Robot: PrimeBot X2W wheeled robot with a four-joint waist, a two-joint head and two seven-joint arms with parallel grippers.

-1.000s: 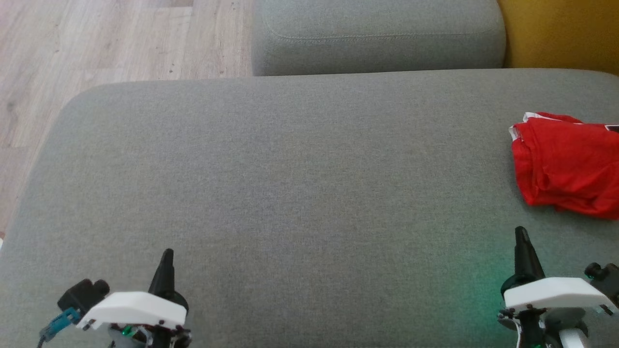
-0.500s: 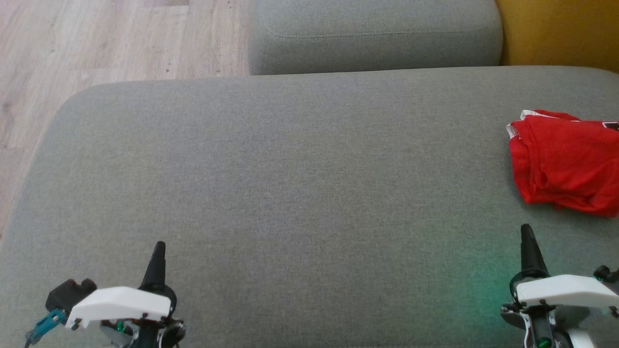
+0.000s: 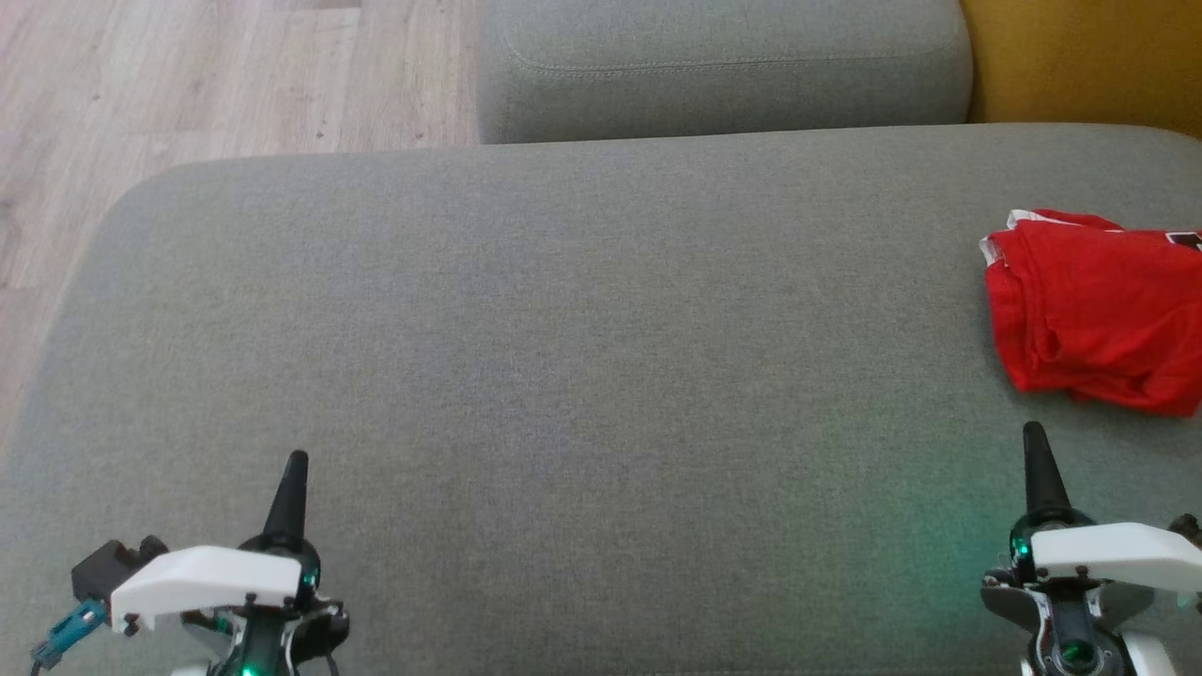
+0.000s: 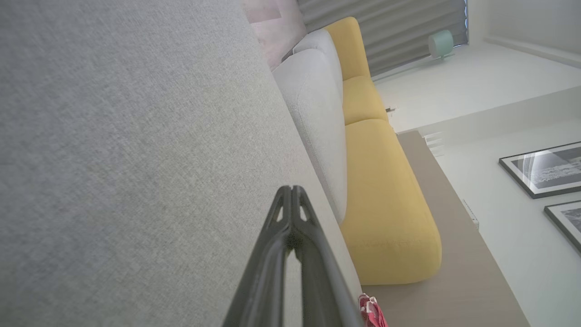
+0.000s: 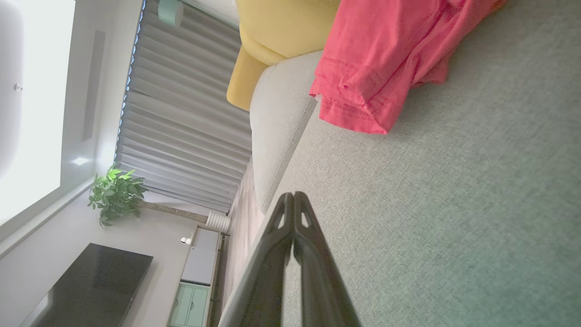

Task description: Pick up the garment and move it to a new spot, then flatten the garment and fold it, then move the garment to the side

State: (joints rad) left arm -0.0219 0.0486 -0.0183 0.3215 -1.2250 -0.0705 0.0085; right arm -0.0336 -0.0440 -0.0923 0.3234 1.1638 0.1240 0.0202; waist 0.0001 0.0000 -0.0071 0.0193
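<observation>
While my left tool [image 3: 295, 460] hovers over the near left of the grey seat [image 3: 563, 329] and my right tool [image 3: 1033, 432] over the near right, both have their fingers pressed together, pinching nothing. The red garment [image 3: 1089, 314] lies folded in a compact bundle by the seat's right edge, just beyond my right tool, apart from it. A grey cushion [image 3: 723, 66] sits behind.

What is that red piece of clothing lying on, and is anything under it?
The red garment lies on the grey cushion, whose fabric shows beside it. Anything beneath its folds is covered and cannot be seen.
</observation>
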